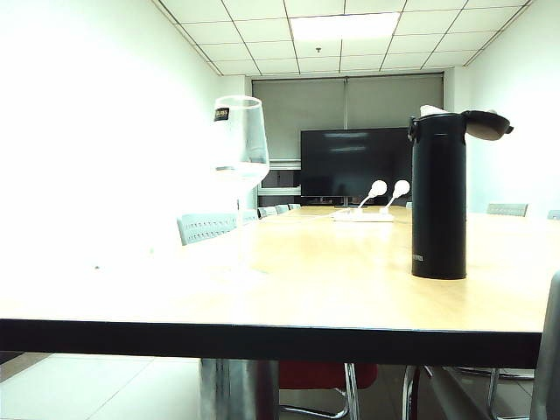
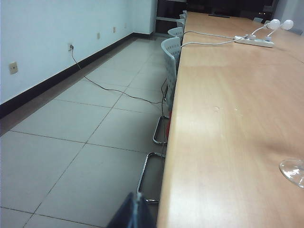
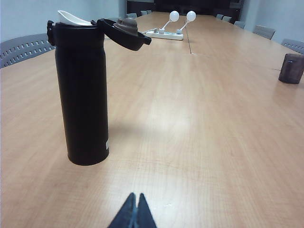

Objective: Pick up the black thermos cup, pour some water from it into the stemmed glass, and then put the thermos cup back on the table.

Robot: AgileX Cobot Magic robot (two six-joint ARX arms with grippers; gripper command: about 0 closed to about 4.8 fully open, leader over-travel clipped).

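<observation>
1. The black thermos cup point(image 1: 438, 197) stands upright on the tabletop point(image 1: 332, 280), right of centre in the exterior view, its hinged flip lid point(image 1: 486, 124) swung open to the right and a whitish spout point(image 1: 432, 110) showing at the top.
2. The stemmed glass point(image 1: 241, 144) stands upright left of centre, well apart from the cup, with a small black label point(image 1: 220, 114) near its rim; its stem and foot are lost in glare.
3. The right gripper point(image 3: 133, 213) sits low at the bottom centre of the right wrist view, clenched tip to tip and grasping nothing, with the cup ahead of it and apart.
4. The left gripper point(image 2: 135, 213) shows at the bottom edge of the left wrist view, likewise clenched and empty, beside the tabletop's edge above the tiled floor point(image 2: 71, 142).
5. Farther down the tabletop lies a white power strip point(image 1: 363, 216) with two round white plugs.
6. A dark wall screen point(image 1: 354, 162) hangs at the far end.
</observation>
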